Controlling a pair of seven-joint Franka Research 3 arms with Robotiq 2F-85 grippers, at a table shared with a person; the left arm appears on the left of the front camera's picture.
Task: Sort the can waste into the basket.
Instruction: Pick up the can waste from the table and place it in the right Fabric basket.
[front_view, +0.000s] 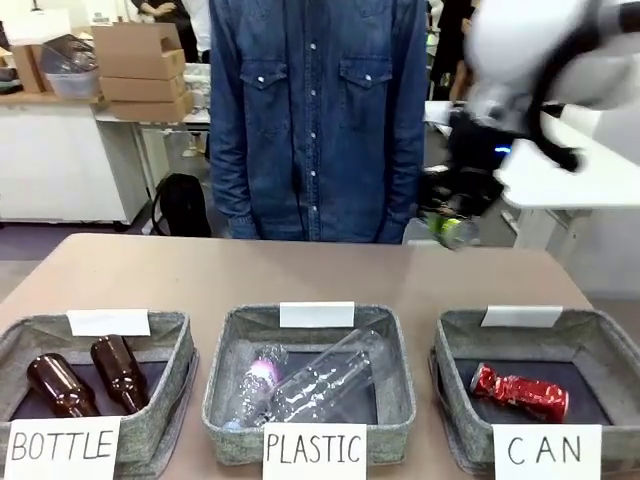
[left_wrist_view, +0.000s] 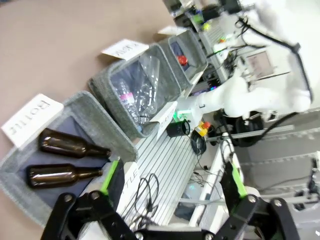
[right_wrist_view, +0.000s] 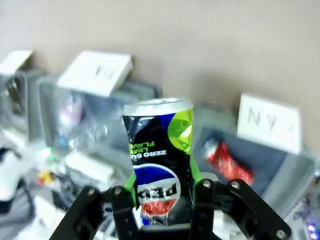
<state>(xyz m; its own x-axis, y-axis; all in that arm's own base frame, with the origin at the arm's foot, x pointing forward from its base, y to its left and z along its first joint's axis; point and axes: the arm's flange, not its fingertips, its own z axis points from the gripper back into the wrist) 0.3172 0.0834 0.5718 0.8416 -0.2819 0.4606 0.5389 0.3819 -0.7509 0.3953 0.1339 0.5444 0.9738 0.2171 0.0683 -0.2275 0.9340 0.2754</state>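
The right gripper is closed on the black can, and its green pads press the lower part of the can from both sides. In the right wrist view the can stands upright between the fingers with its silver top away from the camera, and its wall looks a little dented. In the front view this arm is blurred and high at the right side, above the far edge of the table, and the can appears there only as a small dark and green shape. It hangs in the air and touches nothing else.

Below and nearer to the robot stands the CAN basket, the right one of three baskets. The red can already lies on its side on the dark base of this basket. So I judge that one half of the task is done. The other half is in progress: the black can is gripped and lifted, but it is not yet over the basket and not released.

The left gripper is open and holds nothing; in its own view the two fingers stand wide apart above the near edge of the table. It seems to have no part in this step.

The other two baskets hold what their signs say: two brown bottles in the BOTTLE basket, clear plastic bottles in the PLASTIC basket. I see no can left on the table surface. A person in a denim shirt stands at the far side.
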